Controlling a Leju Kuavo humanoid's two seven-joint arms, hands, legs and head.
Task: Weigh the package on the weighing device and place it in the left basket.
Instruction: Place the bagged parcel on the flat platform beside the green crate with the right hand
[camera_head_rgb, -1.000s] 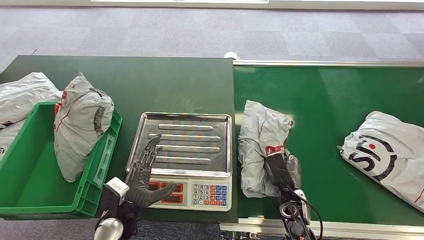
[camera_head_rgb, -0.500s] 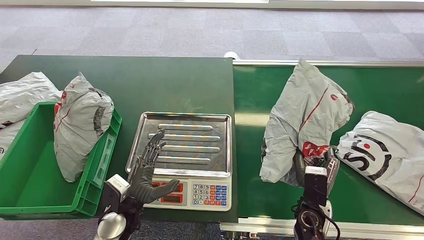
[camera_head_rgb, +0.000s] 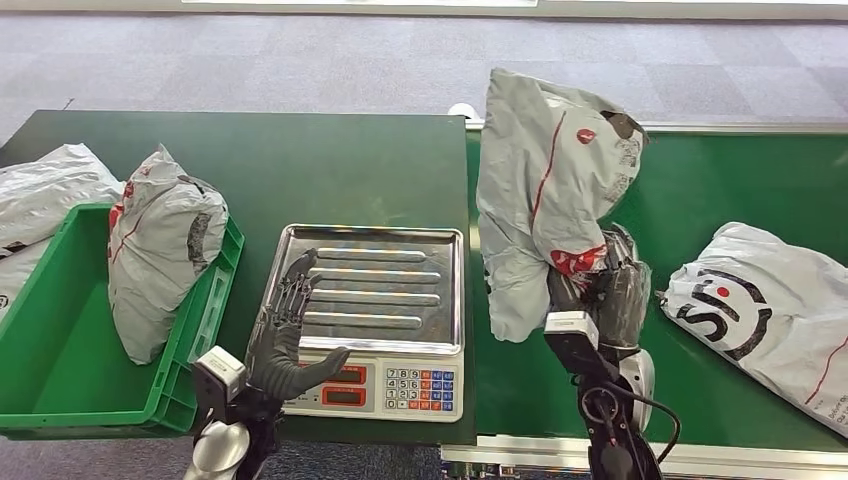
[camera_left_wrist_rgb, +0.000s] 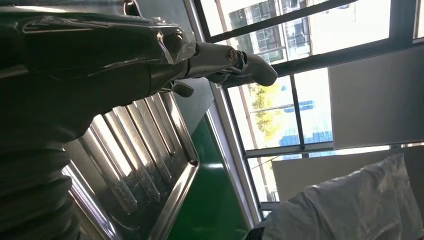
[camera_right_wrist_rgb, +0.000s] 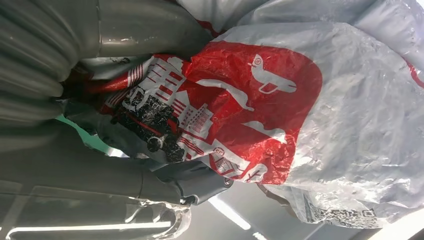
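Gripping the grey package, the right hand holds it upright, lifted just right of the scale. The right wrist view reveals its red printed label. Left hand, fingers spread and holding nothing, hovers over the scale's tray edge.

The right hand is raised above the surface and its fingers are closed around the lower end of the package — the bag stands upright over the hand. From the right wrist, the thick thumb presses against the bag's red print. The left hand holds nothing; its fingers are stretched forward and apart, the thumb out to the side. The left arm comes up from below.
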